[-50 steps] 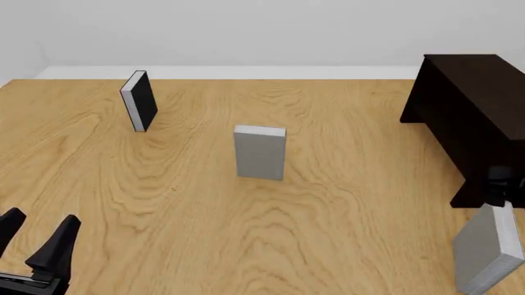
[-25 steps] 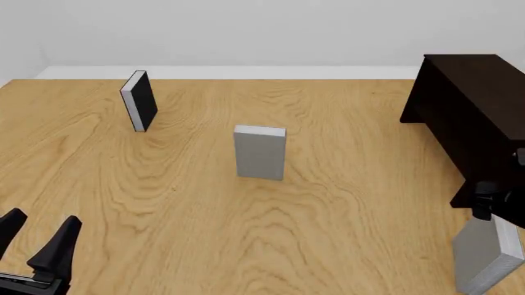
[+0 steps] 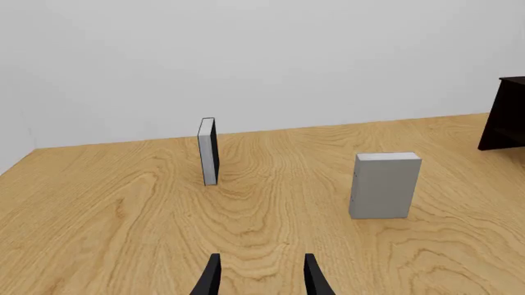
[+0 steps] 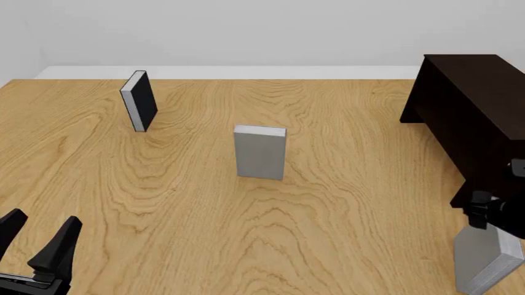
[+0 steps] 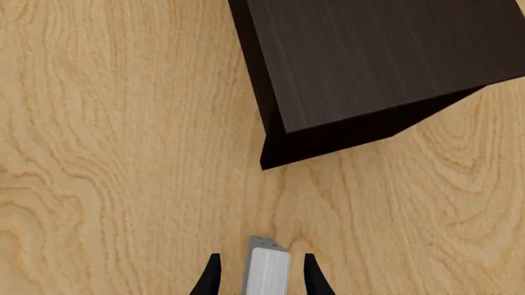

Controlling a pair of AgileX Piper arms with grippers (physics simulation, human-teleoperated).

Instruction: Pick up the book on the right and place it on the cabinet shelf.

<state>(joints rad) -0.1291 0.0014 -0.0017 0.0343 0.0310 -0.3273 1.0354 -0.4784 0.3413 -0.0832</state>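
1. Since the earlier frames, the right gripper (image 4: pixel 490 216) had sunk lower over the plain light-grey hardcover book with white page edges (image 4: pixel 484 259), which stood at the table's near right corner; nothing else had shifted.

2. From the right wrist view, the book's top edge (image 5: pixel 267 265) sat between the two dark fingers (image 5: pixel 211 275), which straddled it on either side. Whether they were already pressing the covers could not be told; a thin gap seemed to show on each side, so the jaws were probably spread and not yet pinching.

3. That book stood on the light wooden table (image 4: pixel 246 233) just in front of the big, very dark brown wooden cabinet (image 4: pixel 476 117), near its closest corner. The straight-down approach probably suited a book standing on end, letting the fingers slide along both covers.

4. No inner shelf could be made out in any view, so how the book must be turned for placing was unclear.

5. At the near left, the left gripper (image 4: pixel 37 243) hovered with jaws spread and holding nothing, likely parked out of the way.

6. Well apart from the action, a second grey book (image 4: pixel 260 152) stood mid-table, and a black-covered book (image 4: pixel 139 101) stood at the far left.
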